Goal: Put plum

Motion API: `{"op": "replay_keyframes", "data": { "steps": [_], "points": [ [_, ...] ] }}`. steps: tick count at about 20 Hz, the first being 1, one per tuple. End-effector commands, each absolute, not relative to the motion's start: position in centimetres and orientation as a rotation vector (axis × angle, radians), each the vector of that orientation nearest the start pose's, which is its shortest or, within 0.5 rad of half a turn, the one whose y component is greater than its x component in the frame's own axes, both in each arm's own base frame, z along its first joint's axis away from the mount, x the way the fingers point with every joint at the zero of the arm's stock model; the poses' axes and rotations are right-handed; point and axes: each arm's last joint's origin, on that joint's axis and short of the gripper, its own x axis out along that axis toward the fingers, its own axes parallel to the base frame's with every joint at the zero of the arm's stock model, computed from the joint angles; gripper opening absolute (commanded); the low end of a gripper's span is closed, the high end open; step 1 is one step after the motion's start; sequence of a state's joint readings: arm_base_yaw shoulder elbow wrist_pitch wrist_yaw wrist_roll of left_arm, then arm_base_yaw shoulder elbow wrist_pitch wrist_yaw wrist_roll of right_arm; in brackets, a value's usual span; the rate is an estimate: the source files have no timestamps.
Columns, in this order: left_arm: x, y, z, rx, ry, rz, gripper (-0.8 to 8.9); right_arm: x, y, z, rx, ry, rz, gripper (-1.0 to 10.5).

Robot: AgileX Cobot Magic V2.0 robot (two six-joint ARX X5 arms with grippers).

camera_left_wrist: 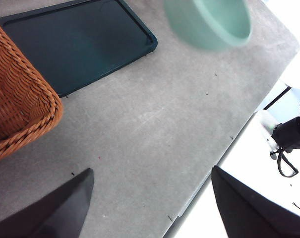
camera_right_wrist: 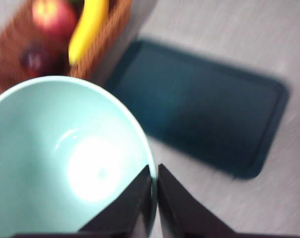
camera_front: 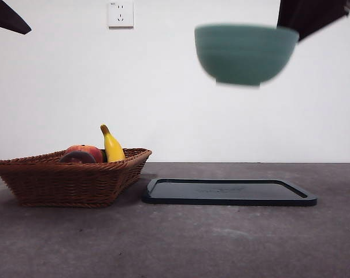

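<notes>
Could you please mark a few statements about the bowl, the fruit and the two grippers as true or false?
1. The right gripper holds the green bowl by its rim, in the air. True.
2. The bowl rests on the dark tray. False: it hangs above the tray.
3. The plum lies in the wicker basket. True.
4. The left gripper is shut on the banana. False: it is open, holding nothing, and the banana is in the basket.
5. The bowl holds the red fruit. False: the bowl is empty.
</notes>
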State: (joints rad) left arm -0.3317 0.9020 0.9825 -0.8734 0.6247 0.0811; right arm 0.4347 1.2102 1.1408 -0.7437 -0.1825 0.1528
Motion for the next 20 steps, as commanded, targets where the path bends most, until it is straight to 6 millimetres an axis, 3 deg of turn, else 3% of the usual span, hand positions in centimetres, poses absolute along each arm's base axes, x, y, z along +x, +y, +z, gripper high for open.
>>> {"op": "replay_keyframes", "data": {
  "steps": [1, 7, 10, 16, 20],
  "points": [
    [14.6, -6.9, 33.1, -0.035, 0.75, -0.95, 3.73, 21.5, 11.7, 30.0, 0.013, 0.901, 0.55, 0.1],
    [14.6, -6.9, 33.1, -0.035, 0.749, -0.95, 3.74, 20.5, 13.0, 23.9, 0.012, 0.985, 0.575, 0.1],
    [14.6, -6.9, 33.1, -0.035, 0.75, -0.95, 3.73, 20.5, 13.3, 21.7, -0.003, 1.039, 0.57, 0.1],
    [14.6, -6.9, 33.1, -0.036, 0.752, -0.95, 3.73, 21.3, 14.0, 19.5, -0.019, 1.088, 0.567, 0.1],
    [14.6, -6.9, 33.1, -0.035, 0.752, -0.95, 3.73, 21.4, 14.1, 19.1, -0.025, 1.104, 0.564, 0.1]
  ]
}}
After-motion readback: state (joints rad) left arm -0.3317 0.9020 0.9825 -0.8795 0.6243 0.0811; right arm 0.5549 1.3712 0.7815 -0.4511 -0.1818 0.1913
